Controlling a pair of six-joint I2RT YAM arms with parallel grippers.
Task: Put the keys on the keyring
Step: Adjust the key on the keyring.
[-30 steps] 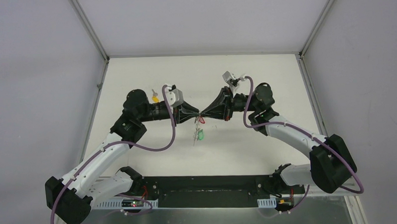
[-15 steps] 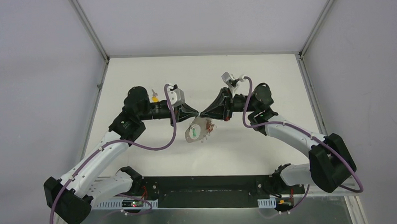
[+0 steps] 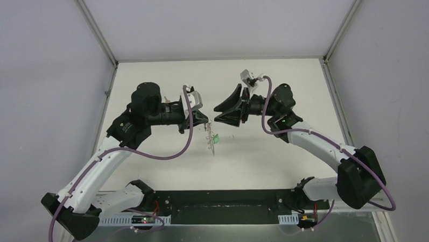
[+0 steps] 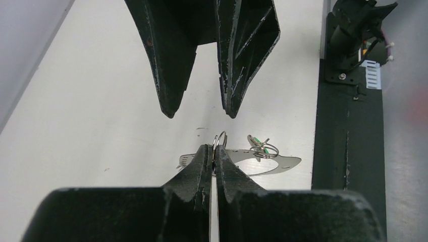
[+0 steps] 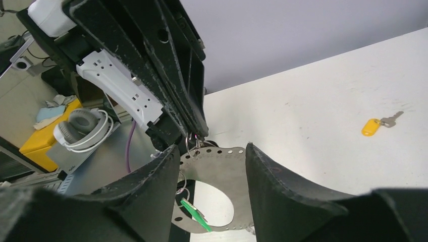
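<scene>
- The white table (image 3: 267,151) is being worked over by both arms, and their grippers are being pointed at each other near its middle.
- The right gripper (image 3: 215,114) is being held wide apart with nothing between its fingers. In the top view it is being kept just at 2 o'clock of the left gripper's tips, without touching the keyring.
- The left gripper (image 3: 206,123) is being kept closed, and its fingertips (image 4: 204,160) are being pinched on the upper edge of the keyring, right at a small wire ring (image 4: 219,142).
- The keyring (image 5: 227,164), a flat silvery perforated loop, is being dangled from the left gripper, toward 6 o'clock of its tips in the top view.
- The green-tagged key (image 5: 194,212) is being carried on the keyring, at about 7 o'clock of the loop in the right wrist view.
- The yellow-tagged key (image 5: 377,125) is being left flat on the table at 3 o'clock in the right wrist view, well apart from the keyring.
</scene>
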